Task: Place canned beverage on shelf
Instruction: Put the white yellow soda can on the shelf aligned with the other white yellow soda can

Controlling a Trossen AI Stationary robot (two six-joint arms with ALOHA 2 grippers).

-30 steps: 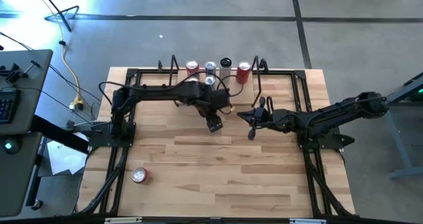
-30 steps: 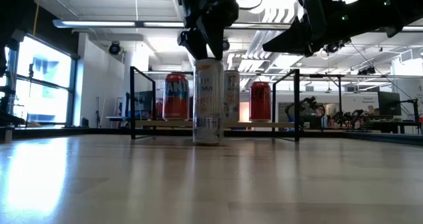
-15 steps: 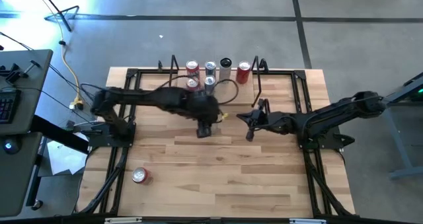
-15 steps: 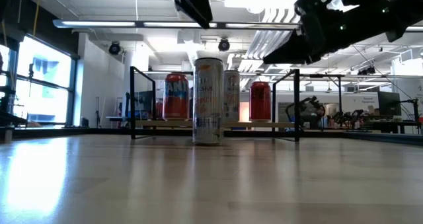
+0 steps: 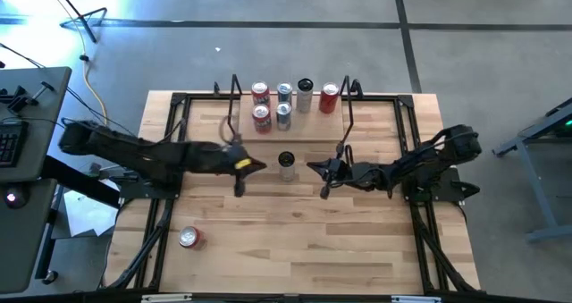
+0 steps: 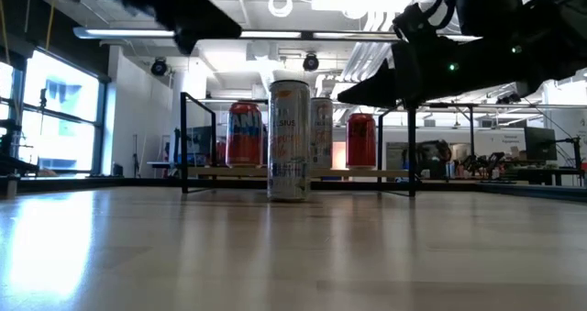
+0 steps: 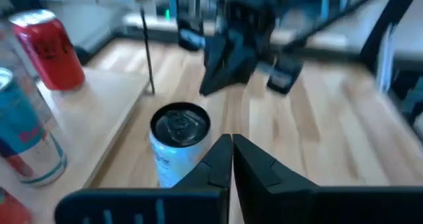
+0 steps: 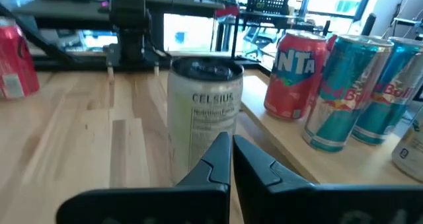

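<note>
A white Celsius can stands upright on its base on the tabletop, just in front of the shelf; it also shows in the low view. The shelf holds several cans on its plank. My left gripper is shut and empty, left of the can, which shows in its wrist view. My right gripper is shut and empty, right of the can, which shows in its wrist view. Both hover above the table.
A red can stands upright near the table's front left. On the shelf a red Fanta can and blue Red Bull cans stand close behind the white can. Black rod end frames flank the plank.
My left gripper has risen off the top of the white can and drawn back toward the table's left edge. The can stays upright where it was. My right gripper has moved toward the table's left, closer to the can.
</note>
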